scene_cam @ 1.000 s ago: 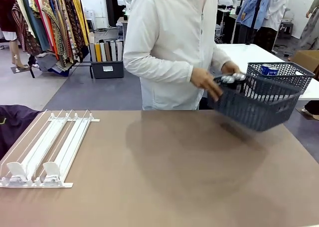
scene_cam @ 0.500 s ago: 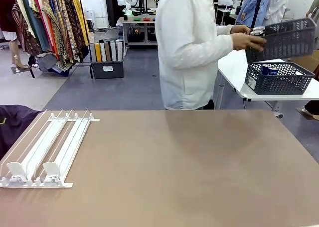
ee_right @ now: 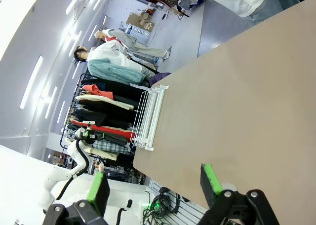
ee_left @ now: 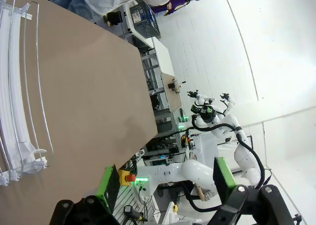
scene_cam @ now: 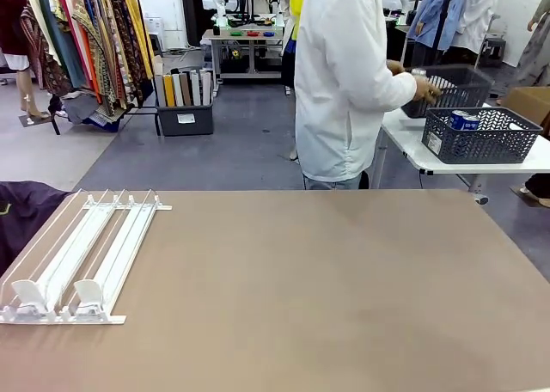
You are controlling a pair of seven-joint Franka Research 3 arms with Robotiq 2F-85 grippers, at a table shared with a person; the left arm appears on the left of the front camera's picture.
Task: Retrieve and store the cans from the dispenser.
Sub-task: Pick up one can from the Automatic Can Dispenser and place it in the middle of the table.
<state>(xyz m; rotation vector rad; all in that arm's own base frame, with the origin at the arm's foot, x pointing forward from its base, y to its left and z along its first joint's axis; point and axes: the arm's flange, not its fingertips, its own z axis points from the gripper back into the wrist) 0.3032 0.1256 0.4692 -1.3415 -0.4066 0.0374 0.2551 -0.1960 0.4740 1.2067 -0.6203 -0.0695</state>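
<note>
The dispenser (scene_cam: 86, 254), a flat white rack of rails with two pusher blocks at its near end, lies on the left of the brown table with nothing in its lanes. It also appears in the left wrist view as the dispenser (ee_left: 19, 87) and in the right wrist view as the dispenser (ee_right: 148, 116). Beyond the table a person in a white coat holds a dark grey basket (scene_cam: 454, 87) with a silver can top (scene_cam: 418, 72) by the hand. A blue can (scene_cam: 465, 120) sits in a second basket (scene_cam: 477, 138). My left gripper (ee_left: 167, 180) and right gripper (ee_right: 154, 184) both stand open, holding nothing.
The baskets are over a white side table (scene_cam: 404, 132) at the back right, off the brown table (scene_cam: 326, 289). A dark purple cloth (scene_cam: 21, 211) lies beside the dispenser at the far left edge. Clothes racks stand behind.
The person has lifted the grey basket with cans off the brown table, turned away, and carried it to the white side table at the back right.
</note>
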